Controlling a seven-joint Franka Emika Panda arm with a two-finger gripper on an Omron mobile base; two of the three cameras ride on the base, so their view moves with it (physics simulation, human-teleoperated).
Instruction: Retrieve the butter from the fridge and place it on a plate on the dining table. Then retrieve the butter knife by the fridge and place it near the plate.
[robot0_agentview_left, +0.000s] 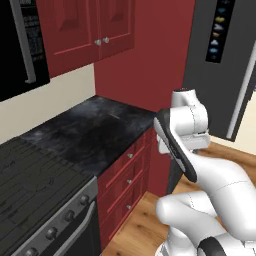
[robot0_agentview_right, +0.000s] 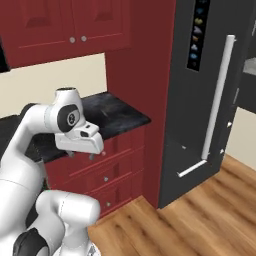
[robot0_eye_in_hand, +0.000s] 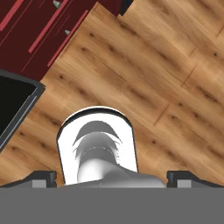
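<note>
Fingertips of the claw stand wide apart in the hand view, holding nothing, aimed straight down at the wooden floor. The arm is folded close over its base, beside the red drawers of the black counter. Beyond that, ahead and to the robot's right, stands the fridge, its door shut, its long white handle running upright. The butter must be inside, unseen. Judged from this, the claw needs to swing up and rightward toward that handle. No knife can be made out on the counter.
</note>
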